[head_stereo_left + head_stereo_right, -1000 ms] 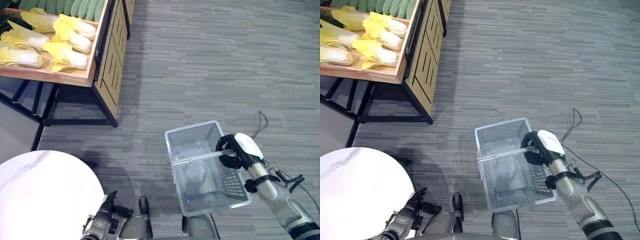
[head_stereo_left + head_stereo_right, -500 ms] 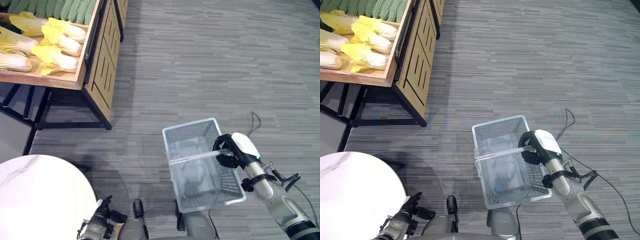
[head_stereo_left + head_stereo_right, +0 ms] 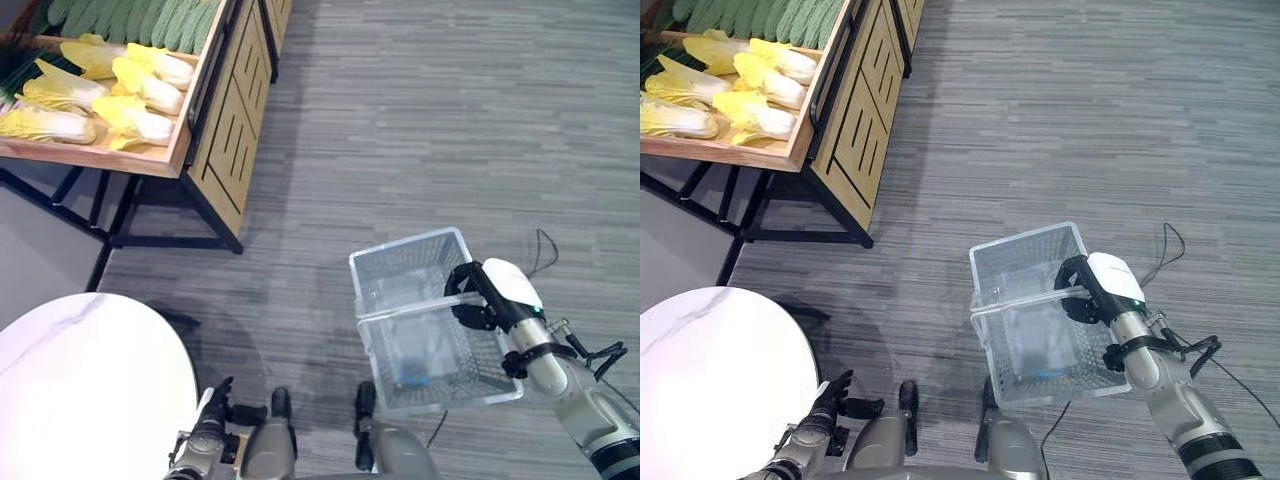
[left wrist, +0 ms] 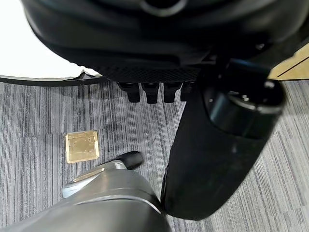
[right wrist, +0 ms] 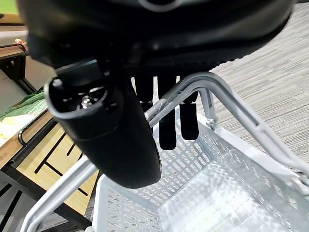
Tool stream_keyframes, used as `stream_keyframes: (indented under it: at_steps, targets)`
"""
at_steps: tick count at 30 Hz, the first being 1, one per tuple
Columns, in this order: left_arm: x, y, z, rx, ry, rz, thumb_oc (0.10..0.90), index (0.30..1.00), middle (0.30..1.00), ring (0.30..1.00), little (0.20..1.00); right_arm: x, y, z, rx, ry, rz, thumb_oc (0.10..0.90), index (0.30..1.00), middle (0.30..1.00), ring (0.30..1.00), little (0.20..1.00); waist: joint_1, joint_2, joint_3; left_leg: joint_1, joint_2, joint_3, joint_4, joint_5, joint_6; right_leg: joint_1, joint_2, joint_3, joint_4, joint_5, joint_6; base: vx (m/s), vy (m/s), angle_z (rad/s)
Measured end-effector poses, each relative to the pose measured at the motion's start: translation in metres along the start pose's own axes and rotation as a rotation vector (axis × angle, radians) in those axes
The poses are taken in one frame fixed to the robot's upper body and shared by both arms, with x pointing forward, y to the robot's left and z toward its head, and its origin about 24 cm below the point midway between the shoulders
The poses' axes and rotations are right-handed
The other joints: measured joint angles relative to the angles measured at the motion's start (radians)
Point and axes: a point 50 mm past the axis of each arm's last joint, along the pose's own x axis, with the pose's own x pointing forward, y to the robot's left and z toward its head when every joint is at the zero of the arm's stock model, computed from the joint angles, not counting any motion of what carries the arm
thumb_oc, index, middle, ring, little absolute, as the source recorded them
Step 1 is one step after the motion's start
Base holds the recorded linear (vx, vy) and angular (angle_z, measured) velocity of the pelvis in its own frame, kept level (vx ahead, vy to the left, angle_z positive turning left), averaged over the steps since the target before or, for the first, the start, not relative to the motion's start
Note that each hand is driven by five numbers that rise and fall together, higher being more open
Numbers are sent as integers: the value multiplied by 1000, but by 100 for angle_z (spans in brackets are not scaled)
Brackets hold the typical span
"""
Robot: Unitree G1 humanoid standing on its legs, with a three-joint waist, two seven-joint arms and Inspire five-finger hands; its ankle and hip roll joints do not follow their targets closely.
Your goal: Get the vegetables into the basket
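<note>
A clear mesh plastic basket hangs low over the carpet at the lower right, tipped a little. My right hand is shut on its handle, fingers curled over the bar and thumb beside it. The basket's perforated wall shows past the fingers. Yellow-white napa cabbages lie in a wooden crate on a stand at the upper left, with green cucumbers behind them. My left hand hangs low at the bottom left, open and holding nothing, far from the crate.
A round white marble table fills the lower left, next to my left hand. The crate's wood cabinet stands on black metal legs. Grey carpet stretches between stand and basket. A brass floor plate lies below the left hand.
The whole picture has shifted slightly, so the camera moved. The right hand still holds the basket by its handle; the left hand stays low and idle.
</note>
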Motion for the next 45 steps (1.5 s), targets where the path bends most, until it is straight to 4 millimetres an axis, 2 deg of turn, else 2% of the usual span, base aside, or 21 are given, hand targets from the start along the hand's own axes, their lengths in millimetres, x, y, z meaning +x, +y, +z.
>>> stream_keyframes:
  at_steps: [4,6,7,8,9,11,14,20,21,22,25,26,28,29,31,32,33,34,37,43,45]
  targets:
    - [1,-1,6,-6,-28,0,900,1000,1000,1000,1000,-2,5,1,14,2,11,400,300,300,300,300,32,17,1,-21,17,29,-73,70,11,61,9,29,-18,-11,21,282,118,-31]
    - [-1,-5,2,-8,-15,-13,900,1000,1000,1000,1000,-5,7,1,14,-1,19,400,300,300,300,300,28,40,-8,2,31,32,-87,118,27,104,19,59,-19,-31,74,315,191,-56]
    - [-1,-4,0,-7,-7,-10,900,1000,1000,1000,1000,-6,11,1,34,9,20,400,300,300,300,300,31,28,-2,40,18,57,-111,113,81,123,4,81,-19,-42,90,291,240,-49]
    - [0,-2,1,1,-7,-6,900,1000,1000,1000,1000,-9,16,2,46,15,30,400,300,300,300,300,30,10,-5,55,-1,82,-120,116,99,127,-20,81,-17,-37,105,185,168,-34]
    - [0,-1,2,11,-5,-5,900,1000,1000,1000,1000,-14,19,2,50,16,42,400,300,300,300,300,30,-7,-7,62,-29,94,-120,105,113,132,-49,80,-17,-39,113,163,159,-14]
    - [0,0,2,34,-8,-7,900,1000,1000,1000,1000,-16,22,0,43,23,54,400,300,300,300,300,27,-12,-7,79,-66,112,-119,94,135,131,-89,76,2,-33,131,250,279,-10]
    - [0,6,0,65,-1,2,900,1000,1000,1000,1000,-13,25,6,60,10,51,400,300,300,300,300,32,-13,-7,112,-84,138,-119,65,160,121,-104,83,64,-38,160,158,227,-16]
    - [1,16,-2,114,9,16,900,1000,1000,1000,1000,0,25,16,71,-25,40,400,300,300,300,300,25,-17,-9,169,-65,161,-119,34,197,-67,-109,126,501,-85,229,165,119,-15]
    - [0,22,-6,121,15,27,900,1000,1000,1000,1000,1,27,19,71,-42,52,400,300,300,300,300,29,-30,-20,180,-64,150,-120,-23,230,-129,-105,137,606,-101,229,287,47,-15]
    - [0,25,-6,125,17,36,900,1000,1000,1000,1000,4,28,24,82,-59,46,400,300,300,300,300,31,-46,-21,178,-67,161,-120,-23,231,-164,-112,145,639,-115,226,246,-19,-22]
    - [-1,27,-12,131,44,39,900,1000,1000,1000,1000,4,28,32,98,-89,40,400,300,300,300,300,4,-50,-21,182,-70,154,-120,-24,228,-214,-102,132,500,-148,218,274,-73,5]
    - [-2,25,-15,130,55,32,900,1000,1000,1000,1000,3,29,32,102,-89,44,400,300,300,300,300,-19,-50,-21,183,-71,134,-120,-27,225,-221,-98,133,362,-134,216,344,-114,35]
    - [-2,23,-18,129,68,28,900,1000,1000,1000,1000,2,30,32,103,-86,48,400,300,300,300,300,-33,-50,-21,187,-70,119,-120,-29,218,-238,-99,136,238,-72,216,391,-125,37]
    - [-3,20,-22,129,88,22,900,1000,1000,1000,1000,2,32,33,104,-89,56,400,300,300,300,300,-35,-52,-22,203,-63,109,-120,-46,194,-256,-107,136,121,-11,217,274,-81,28]
    - [-4,21,-27,141,102,21,900,1000,1000,1000,1000,1,34,33,106,-88,62,400,300,300,300,300,-42,-55,-25,221,-51,71,-120,-68,146,-247,-123,123,59,15,223,411,-149,52]
    - [-5,21,-30,139,116,22,900,1000,1000,1000,1000,1,34,31,105,-80,64,400,300,300,300,300,-49,-50,-28,242,-33,46,-128,-89,111,-247,-122,97,100,53,227,596,-282,86]
    - [-7,16,-33,143,124,10,900,1000,1000,1000,1000,0,37,25,103,-51,73,400,300,300,300,300,-55,-26,-42,260,6,17,-118,-119,95,-236,-96,46,137,58,232,311,-178,60]
    - [-7,15,-35,141,126,7,900,1000,1000,1000,1000,0,37,24,100,-44,75,400,300,300,300,300,-51,-25,-42,261,16,13,-92,-129,86,-230,-84,42,143,58,232,312,-231,33]
    - [-10,8,-38,111,132,0,900,1000,1000,1000,1000,-1,29,17,55,-35,81,400,300,300,300,300,-55,-5,-53,267,47,17,13,-81,78,-176,-24,-4,142,41,173,295,-285,25]
    - [-5,3,-22,65,80,7,900,1000,1000,1000,1000,-2,13,-1,3,17,54,400,300,300,300,300,-46,-4,-54,74,77,-102,399,2,-59,-109,2,-57,127,-4,68,223,-220,19]
    - [-3,2,-14,60,48,11,900,1000,1000,1000,1000,-7,15,-3,10,29,57,400,300,300,300,300,-28,-7,-53,24,82,-96,498,45,-69,-54,13,-56,77,-12,53,267,-116,15]
